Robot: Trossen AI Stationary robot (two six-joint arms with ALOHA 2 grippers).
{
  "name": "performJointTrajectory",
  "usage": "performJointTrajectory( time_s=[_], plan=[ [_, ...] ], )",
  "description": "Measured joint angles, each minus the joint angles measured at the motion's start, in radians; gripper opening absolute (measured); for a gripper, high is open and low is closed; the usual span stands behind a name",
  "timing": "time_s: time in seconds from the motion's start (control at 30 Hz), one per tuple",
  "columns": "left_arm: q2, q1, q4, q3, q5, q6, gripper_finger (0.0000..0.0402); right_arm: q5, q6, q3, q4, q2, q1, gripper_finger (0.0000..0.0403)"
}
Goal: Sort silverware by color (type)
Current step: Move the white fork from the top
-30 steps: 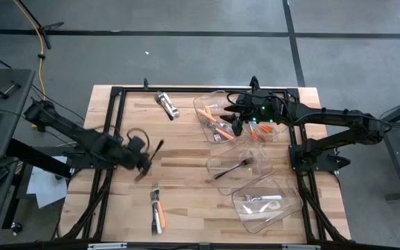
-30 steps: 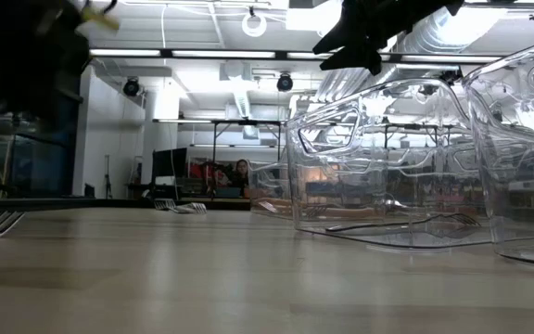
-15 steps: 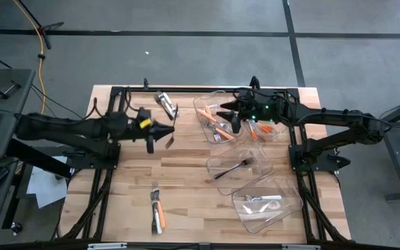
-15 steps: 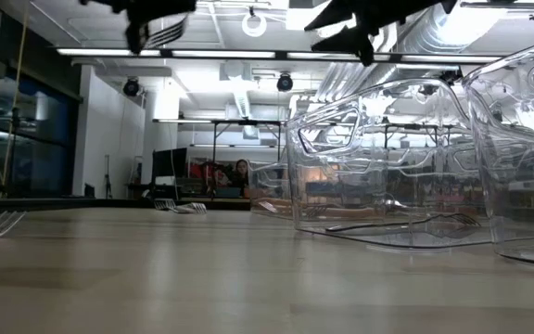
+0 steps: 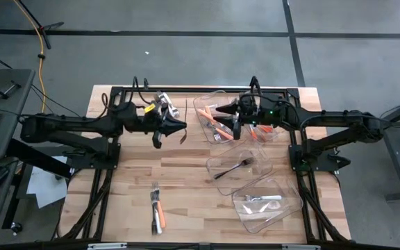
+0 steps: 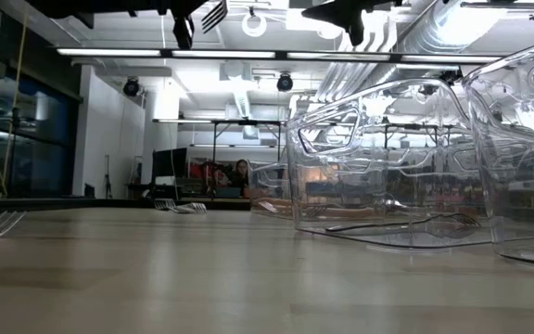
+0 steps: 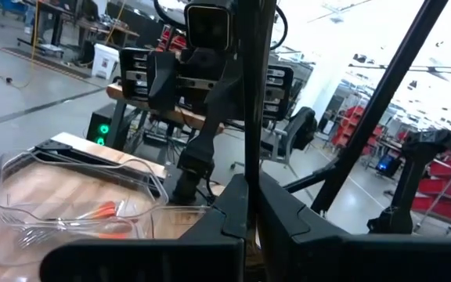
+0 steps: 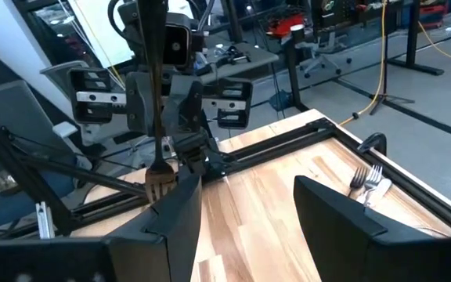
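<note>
Left end effector is hanging above the surface clamped on a dark fork, tines pointing down; right end effector is hovering spread apart over the bin holding orange-handled silverware

You get even, bright overhead light with soft shadows; ceiling strip lights glare across the low view's top, silhouetting both arms.
</note>
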Motion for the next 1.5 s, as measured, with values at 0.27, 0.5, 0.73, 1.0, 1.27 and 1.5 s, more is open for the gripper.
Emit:
performJointTrajectory(
  time_s=[0.27,0.5,0.73,1.0,1.27,1.5],
  plan=[
    [0.001,-0.001,0.002,0.0,-0.003,0.001,0.0001,0.0,-0.013,0.0,-0.001,0.0,0.0,0.0189],
    [0.001,-0.001,0.001,0.0,-0.004,0.001,0.0001,0.0,-0.024,0.0,-0.001,0.0,-0.003,0.0189],
    [0.001,-0.001,0.001,0.0,-0.005,0.002,0.0001,0.0,-0.032,0.0,-0.002,0.0,-0.003,0.0189],
    [0.001,-0.001,0.0,0.0,-0.005,0.002,0.0001,0.0,-0.032,0.0,-0.008,0.0,-0.003,0.0189],
    [0.0,-0.001,0.0,0.0,-0.006,0.003,0.0001,-0.001,-0.032,0.0,-0.008,0.0,-0.003,0.0189],
    [0.0,-0.002,-0.003,0.0,-0.032,0.011,0.0001,0.0,-0.018,0.0,-0.003,0.001,-0.003,0.0189]
  ],
)
